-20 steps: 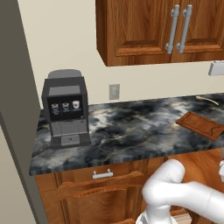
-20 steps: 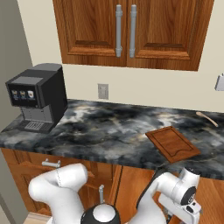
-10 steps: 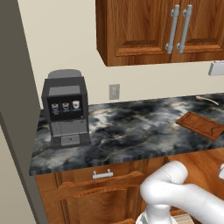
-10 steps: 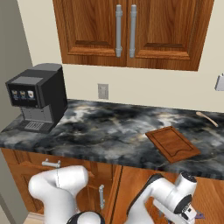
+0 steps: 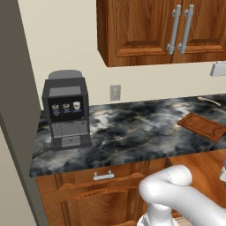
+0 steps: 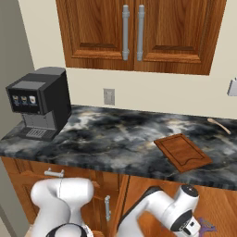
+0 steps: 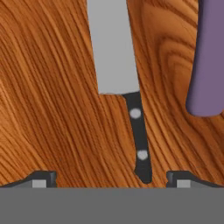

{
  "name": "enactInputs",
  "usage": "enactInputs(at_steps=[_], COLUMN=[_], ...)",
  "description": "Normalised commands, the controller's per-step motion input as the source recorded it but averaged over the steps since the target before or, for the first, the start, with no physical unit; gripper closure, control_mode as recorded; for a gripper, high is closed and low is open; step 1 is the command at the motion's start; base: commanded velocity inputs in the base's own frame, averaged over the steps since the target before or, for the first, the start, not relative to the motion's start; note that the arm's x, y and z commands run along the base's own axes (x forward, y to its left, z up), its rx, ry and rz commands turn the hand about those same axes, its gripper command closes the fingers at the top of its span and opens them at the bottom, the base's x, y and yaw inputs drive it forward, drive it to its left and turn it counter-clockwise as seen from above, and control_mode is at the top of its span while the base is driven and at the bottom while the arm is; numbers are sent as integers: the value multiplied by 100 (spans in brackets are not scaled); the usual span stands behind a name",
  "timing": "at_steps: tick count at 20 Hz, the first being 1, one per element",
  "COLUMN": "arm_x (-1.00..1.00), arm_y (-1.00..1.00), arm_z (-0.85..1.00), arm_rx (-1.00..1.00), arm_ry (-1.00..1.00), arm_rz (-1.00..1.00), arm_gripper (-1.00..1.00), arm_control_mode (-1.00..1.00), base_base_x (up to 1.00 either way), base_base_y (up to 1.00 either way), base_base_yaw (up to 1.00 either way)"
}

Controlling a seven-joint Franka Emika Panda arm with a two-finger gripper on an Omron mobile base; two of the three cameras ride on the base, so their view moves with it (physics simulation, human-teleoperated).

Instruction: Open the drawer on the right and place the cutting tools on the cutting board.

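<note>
From the left base view, the cutting board lies flat near the desk's right end, close to its front edge. The right base view shows bare desk left of the board. In the hand view, the pincer gapes wide over the drawer floor, straddling the knife handle; a purple handle lies nearby.
</note>
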Motion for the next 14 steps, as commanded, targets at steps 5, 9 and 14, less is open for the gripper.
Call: enactInputs(at_steps=[5,9,14], arm_x=[5,6,0], arm_y=[7,0,0], arm_z=[-1,-5,-1], arm_rx=[-11,-8,-4], arm_ry=[0,2,2], arm_rz=[0,0,0], arm_gripper=[-100,-100,-100], arm_control_mode=[-100,-100,-100], base_base_x=[0,0,0], base_base_y=[0,0,0], base_base_yaw=[0,0,0])
